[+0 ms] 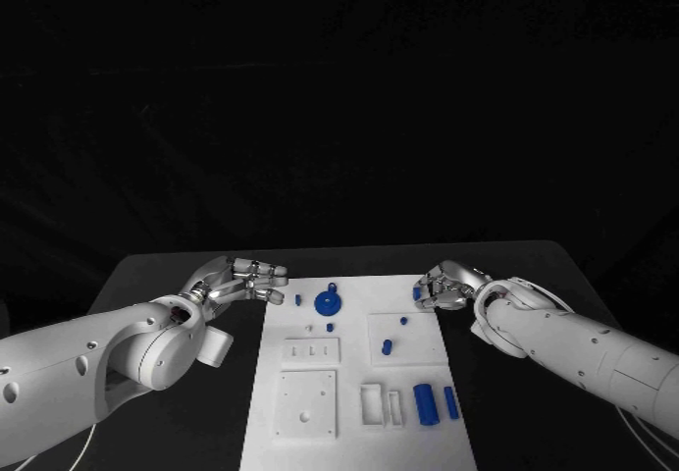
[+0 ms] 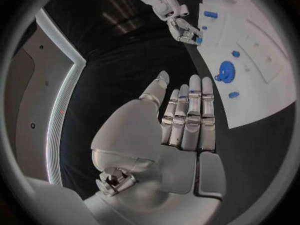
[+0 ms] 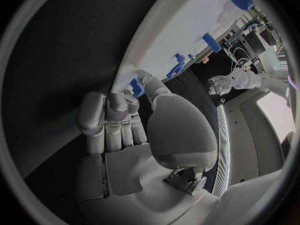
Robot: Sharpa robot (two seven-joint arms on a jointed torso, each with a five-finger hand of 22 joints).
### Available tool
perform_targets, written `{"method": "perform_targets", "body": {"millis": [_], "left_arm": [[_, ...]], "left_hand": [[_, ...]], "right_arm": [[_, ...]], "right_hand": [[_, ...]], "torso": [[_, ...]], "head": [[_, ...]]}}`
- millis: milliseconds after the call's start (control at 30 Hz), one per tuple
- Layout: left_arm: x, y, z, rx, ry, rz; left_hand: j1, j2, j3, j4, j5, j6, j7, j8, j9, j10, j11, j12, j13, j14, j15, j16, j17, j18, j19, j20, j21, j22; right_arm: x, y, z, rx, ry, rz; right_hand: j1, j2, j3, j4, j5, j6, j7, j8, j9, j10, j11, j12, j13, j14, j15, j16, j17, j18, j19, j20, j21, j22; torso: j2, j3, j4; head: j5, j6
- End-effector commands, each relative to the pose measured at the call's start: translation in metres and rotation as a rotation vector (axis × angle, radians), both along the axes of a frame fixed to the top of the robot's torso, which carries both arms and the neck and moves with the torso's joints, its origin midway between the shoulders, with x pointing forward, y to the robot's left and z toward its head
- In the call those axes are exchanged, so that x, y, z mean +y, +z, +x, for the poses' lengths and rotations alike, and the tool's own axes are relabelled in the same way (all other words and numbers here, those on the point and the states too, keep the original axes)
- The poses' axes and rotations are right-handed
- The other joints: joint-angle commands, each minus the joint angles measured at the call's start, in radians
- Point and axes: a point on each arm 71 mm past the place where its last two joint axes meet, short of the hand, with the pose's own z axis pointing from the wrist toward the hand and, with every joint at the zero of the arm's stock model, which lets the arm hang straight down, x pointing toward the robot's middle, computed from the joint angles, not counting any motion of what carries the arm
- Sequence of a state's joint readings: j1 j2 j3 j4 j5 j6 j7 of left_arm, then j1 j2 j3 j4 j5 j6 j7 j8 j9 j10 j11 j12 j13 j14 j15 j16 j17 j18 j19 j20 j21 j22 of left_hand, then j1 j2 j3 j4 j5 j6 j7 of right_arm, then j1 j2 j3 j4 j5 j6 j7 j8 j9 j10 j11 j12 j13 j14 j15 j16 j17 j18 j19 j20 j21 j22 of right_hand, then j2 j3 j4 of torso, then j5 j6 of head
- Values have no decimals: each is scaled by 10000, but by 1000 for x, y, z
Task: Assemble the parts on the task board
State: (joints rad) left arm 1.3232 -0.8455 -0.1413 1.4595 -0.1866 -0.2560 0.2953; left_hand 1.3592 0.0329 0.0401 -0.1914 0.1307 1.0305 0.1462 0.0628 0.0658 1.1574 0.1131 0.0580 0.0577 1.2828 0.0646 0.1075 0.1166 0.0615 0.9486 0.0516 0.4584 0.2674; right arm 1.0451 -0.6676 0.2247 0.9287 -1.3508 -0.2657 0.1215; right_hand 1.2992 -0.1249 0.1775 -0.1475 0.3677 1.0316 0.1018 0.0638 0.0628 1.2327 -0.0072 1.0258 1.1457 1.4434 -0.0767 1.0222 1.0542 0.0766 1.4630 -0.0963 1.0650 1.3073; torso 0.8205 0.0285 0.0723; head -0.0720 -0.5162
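Observation:
The white task board (image 1: pixel 354 288) lies in the middle of the black table. My right hand (image 1: pixel 447 287) is down at the board's far right edge and pinches a small blue part (image 3: pixel 136 88) between thumb and fingers; the same part (image 2: pixel 198 40) shows at its fingertips in the left wrist view. My left hand (image 1: pixel 243 278) is at the board's far left corner, fingers stretched out straight (image 2: pixel 187 117) and holding nothing. A round blue disc with a knob (image 1: pixel 327 300) lies on the board just beside the left hand.
Small blue pieces (image 1: pixel 387 345) dot the board's middle. Blue cylinders (image 1: pixel 425 400) lie in a row near its front right. A white square plate (image 1: pixel 306 402) and a slotted plate (image 1: pixel 311 350) sit at the front left. Bare table (image 1: pixel 170 270) flanks both sides.

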Motion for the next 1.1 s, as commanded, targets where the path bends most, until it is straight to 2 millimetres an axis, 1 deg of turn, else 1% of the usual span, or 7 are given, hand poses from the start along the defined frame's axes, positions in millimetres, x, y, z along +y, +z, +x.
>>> {"method": "perform_targets", "body": {"millis": [33,233,333,433,500,667,1100], "left_arm": [[-3,0,-1,-41,-230,-60],[-4,-1,-1,-17,-253,-62],[-3,-1,-1,-13,-251,-60],[-4,-1,-1,-7,-255,-59],[-4,-1,-1,1,-258,-57],[-3,-1,-1,11,-253,-47],[-4,-1,0,27,-263,-38]], "left_hand": [[-58,61,16,-54,43,-58,-20,-2,15,-55,1,9,14,-1,37,8,-9,-44,-79,-25,41,9],[-58,61,16,-54,43,-58,-20,-2,15,-55,1,9,14,-1,37,8,-9,-44,-79,-25,41,9],[-58,61,16,-54,43,-58,-20,-2,15,-55,1,9,14,-1,37,8,-9,-44,-79,-25,41,9],[-58,61,16,-54,43,-58,-20,-2,15,-55,1,9,14,-1,37,8,-9,-44,-79,-25,41,9],[-58,61,16,-54,43,-58,-20,-2,15,-55,1,9,14,-1,37,8,-9,-44,-79,-25,41,9],[-59,78,1,-44,40,-70,-18,0,16,-75,7,11,15,-2,41,9,-9,-40,-82,-19,41,4],[-59,78,1,-44,40,-70,-18,0,16,-75,7,11,15,-2,41,9,-9,-40,-82,-19,41,4]], "right_arm": [[0,0,0,-96,18,116],[2,-1,1,-100,0,177],[2,-1,1,-118,-12,193],[2,-1,1,-133,-83,194],[2,-2,2,-125,-158,193],[2,-3,2,-69,-245,216],[5,-3,2,-43,-220,290]], "right_hand": [[-24,147,188,-7,-150,164,-13,-21,-5,4,-2,14,16,57,5,34,22,-64,312,24,45,1405],[-84,220,494,-71,-330,456,-79,-19,0,26,-24,57,45,61,-21,36,37,-77,311,1,72,1410],[-100,289,573,-88,-434,609,-110,-20,2,40,-34,77,58,64,-33,40,44,-81,311,-9,80,1411],[-115,341,656,-104,-540,815,-146,-11,15,39,-45,85,66,63,-41,36,45,-84,305,-17,70,1407],[-164,397,770,-95,-783,897,-155,-15,15,44,-44,84,63,65,-48,28,44,-89,305,-28,69,1406],[-220,345,900,-96,-863,925,-158,-20,12,45,-40,71,52,65,-49,14,39,-91,303,-30,63,1403],[-215,287,720,-67,-914,795,-154,-22,10,30,-42,29,22,69,-48,14,49,-89,299,-29,29,1396]], "torso": [[-11,9,-19],[-15,10,-6],[-14,13,-6],[-14,12,-7],[-13,12,-8],[-11,19,-14],[-14,20,-11]], "head": [[15,4],[8,15],[101,30],[88,25],[78,17],[53,14],[55,8]]}}
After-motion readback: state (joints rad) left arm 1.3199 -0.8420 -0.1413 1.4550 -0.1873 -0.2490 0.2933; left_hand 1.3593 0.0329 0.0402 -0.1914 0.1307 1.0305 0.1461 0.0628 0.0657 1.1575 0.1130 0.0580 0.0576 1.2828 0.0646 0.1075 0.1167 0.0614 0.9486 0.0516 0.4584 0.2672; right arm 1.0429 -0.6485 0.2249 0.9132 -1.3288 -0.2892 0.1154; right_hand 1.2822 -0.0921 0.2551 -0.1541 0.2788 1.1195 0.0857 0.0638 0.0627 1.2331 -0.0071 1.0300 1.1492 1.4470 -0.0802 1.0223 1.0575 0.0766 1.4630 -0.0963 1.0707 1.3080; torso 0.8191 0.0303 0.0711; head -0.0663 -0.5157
